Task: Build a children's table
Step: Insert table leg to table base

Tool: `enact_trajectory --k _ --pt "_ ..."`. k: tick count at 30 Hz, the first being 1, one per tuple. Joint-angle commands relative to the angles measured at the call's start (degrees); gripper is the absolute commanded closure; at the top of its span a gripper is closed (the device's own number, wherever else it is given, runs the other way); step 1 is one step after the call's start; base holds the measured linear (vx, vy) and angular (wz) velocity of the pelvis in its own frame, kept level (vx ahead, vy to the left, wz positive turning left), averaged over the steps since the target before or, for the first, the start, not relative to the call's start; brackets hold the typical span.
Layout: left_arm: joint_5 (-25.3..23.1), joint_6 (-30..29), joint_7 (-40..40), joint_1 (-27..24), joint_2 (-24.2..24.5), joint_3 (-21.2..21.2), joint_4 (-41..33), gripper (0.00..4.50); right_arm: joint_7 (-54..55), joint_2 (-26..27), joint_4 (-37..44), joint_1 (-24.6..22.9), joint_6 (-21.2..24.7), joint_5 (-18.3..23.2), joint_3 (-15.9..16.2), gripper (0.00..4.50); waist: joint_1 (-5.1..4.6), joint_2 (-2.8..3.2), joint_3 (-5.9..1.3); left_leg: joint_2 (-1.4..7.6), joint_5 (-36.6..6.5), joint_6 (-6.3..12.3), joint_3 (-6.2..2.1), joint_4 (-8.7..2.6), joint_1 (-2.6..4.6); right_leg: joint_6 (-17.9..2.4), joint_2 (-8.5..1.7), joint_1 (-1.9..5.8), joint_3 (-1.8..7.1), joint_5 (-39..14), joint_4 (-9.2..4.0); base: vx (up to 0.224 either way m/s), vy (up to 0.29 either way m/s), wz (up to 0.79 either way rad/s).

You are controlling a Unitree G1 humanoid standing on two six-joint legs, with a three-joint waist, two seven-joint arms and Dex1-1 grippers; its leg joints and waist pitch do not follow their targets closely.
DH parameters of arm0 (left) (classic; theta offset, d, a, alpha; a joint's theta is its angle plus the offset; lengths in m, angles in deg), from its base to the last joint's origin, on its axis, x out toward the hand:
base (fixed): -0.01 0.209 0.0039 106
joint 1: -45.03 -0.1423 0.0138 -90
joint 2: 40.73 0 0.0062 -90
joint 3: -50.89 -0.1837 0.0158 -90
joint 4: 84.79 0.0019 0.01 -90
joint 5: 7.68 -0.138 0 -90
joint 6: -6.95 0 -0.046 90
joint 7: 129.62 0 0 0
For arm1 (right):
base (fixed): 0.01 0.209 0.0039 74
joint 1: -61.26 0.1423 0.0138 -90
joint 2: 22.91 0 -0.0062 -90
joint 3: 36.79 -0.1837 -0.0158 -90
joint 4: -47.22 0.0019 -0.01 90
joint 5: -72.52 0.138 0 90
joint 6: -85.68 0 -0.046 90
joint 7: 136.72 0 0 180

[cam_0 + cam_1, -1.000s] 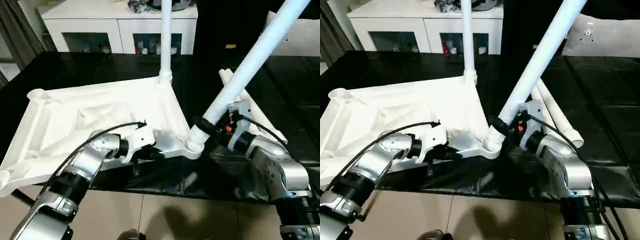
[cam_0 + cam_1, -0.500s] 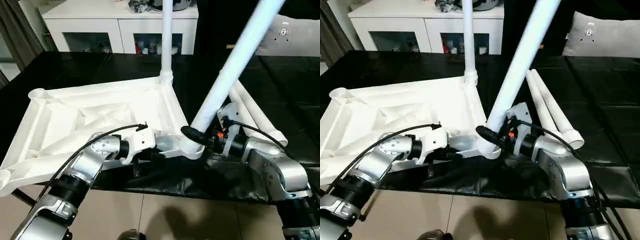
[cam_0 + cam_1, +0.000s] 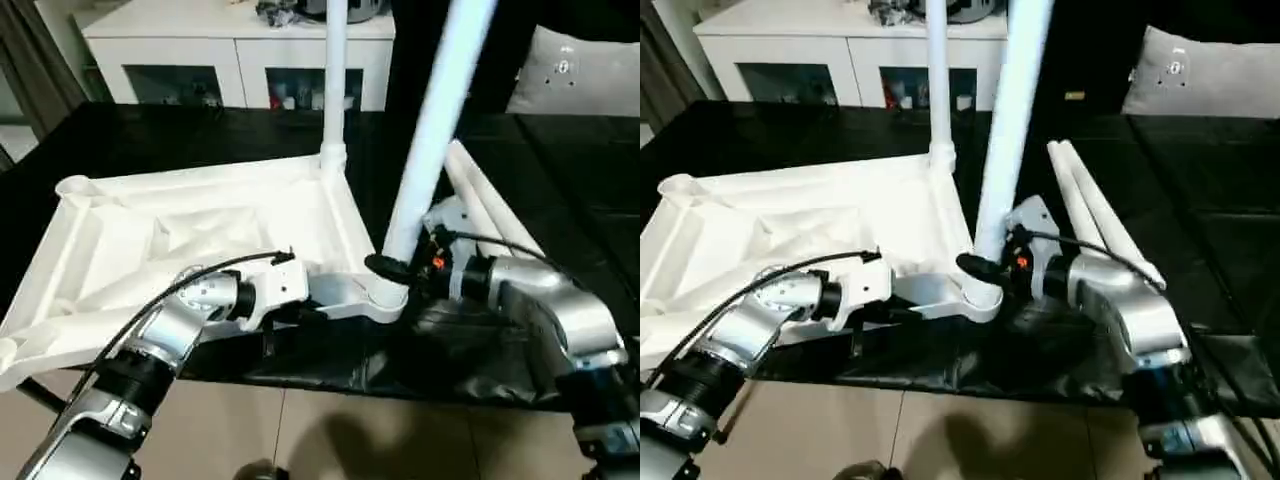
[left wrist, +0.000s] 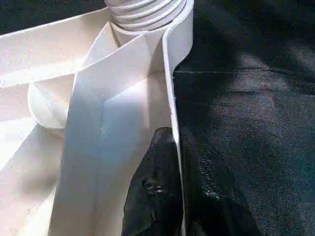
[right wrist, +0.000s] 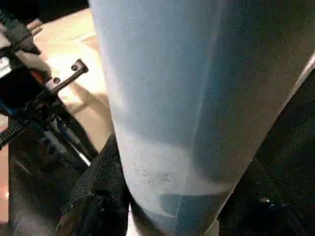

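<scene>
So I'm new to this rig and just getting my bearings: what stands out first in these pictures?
The upturned white tabletop on the black surface, with one leg standing upright in its far corner. At the near corner socket, the right claw grips a second leg, leaning slightly. The left claw pinches the tabletop's rim, and two spare legs lie to the right.

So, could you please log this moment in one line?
left gripper: shut on white plastic tabletop rim | right gripper: holding long white leg at near corner socket

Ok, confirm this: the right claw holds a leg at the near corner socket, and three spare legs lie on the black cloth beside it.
Wrong count. The right claw does hold a leg at the near corner socket, but two spare legs lie on the black cloth, as the right eye view shows.
</scene>
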Motion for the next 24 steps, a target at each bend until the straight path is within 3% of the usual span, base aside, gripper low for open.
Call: enact_trajectory --k 1,7,11,16,18,19,24 --pt "-0.6 3.0 -2.0 0.9 -0.5 -2.0 0.2 4.5 -1.3 -0.3 -3.0 -0.6 2.2 -1.2 2.7 2.61 -0.08 -1.57 -3.47 2.97 -14.4 1.05 -0.88 -4.08 1.51 -9.7 -4.66 1.98 2.27 -17.8 -4.68 0.0 0.0 0.0" --pt "-1.1 3.5 -2.1 1.5 -0.6 -2.2 0.5 4.5 -4.4 0.3 -6.4 0.3 2.5 0.3 2.4 2.61 0.1 -1.37 -3.54 3.08 -15.0 0.66 -0.92 -4.1 1.65 -10.3 -4.73 1.97 2.31 -16.4 -4.61 0.0 0.0 0.0" --pt "-0.8 3.4 -1.8 1.6 -1.0 -2.1 0.8 4.5 -4.5 0.9 -7.9 0.2 1.5 0.4 1.6 2.61 0.16 -1.54 -3.61 3.08 -15.6 0.33 -0.94 -4.13 1.72 -10.7 -4.8 2.0 2.29 -16.3 -4.55 0.0 0.0 0.0" --pt "0.4 2.0 -0.5 0.8 -2.0 -0.8 0.5 4.5 -2.7 3.6 -10.8 -1.4 -1.0 3.1 -3.6 2.61 0.21 -1.68 -3.54 3.13 -16.7 0.04 -1.0 -4.26 1.84 -10.3 -4.89 1.98 2.31 -18.2 -4.78 0.0 0.0 0.0" --pt "0.4 1.9 -0.5 0.7 -2.0 -0.8 0.5 4.5 -2.8 3.9 -11.0 -1.6 -1.2 3.5 -4.2 2.61 0.21 -1.75 -3.59 3.15 -16.5 0.15 -1.01 -4.29 1.84 -10.3 -4.88 1.99 2.27 -17.9 -4.77 0.0 0.0 0.0" --pt "0.8 1.5 -0.4 0.5 -2.2 -0.6 0.4 4.5 -2.6 5.1 -10.6 -2.9 -1.3 5.5 -6.2 2.61 0.25 -1.69 -3.56 3.13 -16.5 0.32 -0.98 -4.29 1.81 -10.4 -4.91 2.04 2.3 -17.9 -4.8 0.0 0.0 0.0" --pt "1.1 1.2 -0.1 0.2 -2.5 -0.1 0.1 4.5 -2.6 6.2 -9.0 -6.7 -3.2 6.1 -7.3 2.62 0.32 -1.56 -3.43 3.24 -17.6 0.1 -1.04 -4.48 1.87 -9.6 -4.93 1.83 2.31 -19.9 -5.08 0.0 0.0 0.0"
